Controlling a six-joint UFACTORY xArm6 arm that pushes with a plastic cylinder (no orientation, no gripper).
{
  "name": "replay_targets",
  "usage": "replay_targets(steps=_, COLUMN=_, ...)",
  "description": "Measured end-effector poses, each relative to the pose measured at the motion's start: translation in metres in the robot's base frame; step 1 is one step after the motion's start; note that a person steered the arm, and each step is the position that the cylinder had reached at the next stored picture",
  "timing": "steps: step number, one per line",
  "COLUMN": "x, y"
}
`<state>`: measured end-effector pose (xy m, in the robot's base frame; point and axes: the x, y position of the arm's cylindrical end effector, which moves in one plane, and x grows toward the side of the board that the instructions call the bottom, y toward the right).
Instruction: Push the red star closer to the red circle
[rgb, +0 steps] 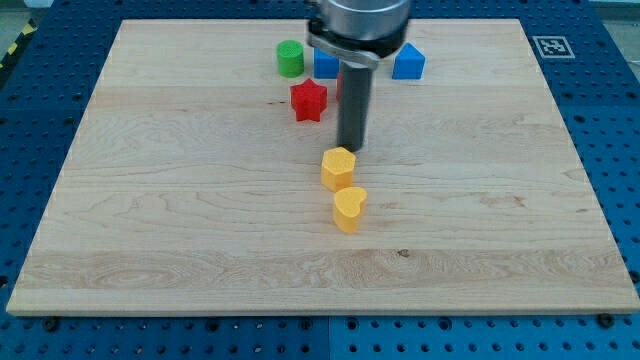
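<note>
The red star (309, 100) lies on the wooden board (150, 200) near the view's top, left of centre. A thin sliver of a red block (340, 86) shows just right of the star, mostly hidden behind my rod; its shape cannot be made out. My tip (351, 149) rests on the board below and to the right of the red star, apart from it, and just above the yellow hexagon (338, 168).
A yellow heart (349, 208) lies just below the hexagon. A green cylinder (290, 58), a blue block (324, 66) and another blue block (408, 63) stand along the view's top. A marker tag (551, 45) sits at the board's top right corner.
</note>
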<state>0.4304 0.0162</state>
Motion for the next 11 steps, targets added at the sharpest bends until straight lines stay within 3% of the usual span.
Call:
replay_targets(steps=3, x=0.054, y=-0.009)
replay_targets(steps=5, x=-0.042, y=-0.108)
replay_targets(steps=6, x=-0.065, y=-0.125)
replay_targets(steps=11, x=-0.099, y=0.024)
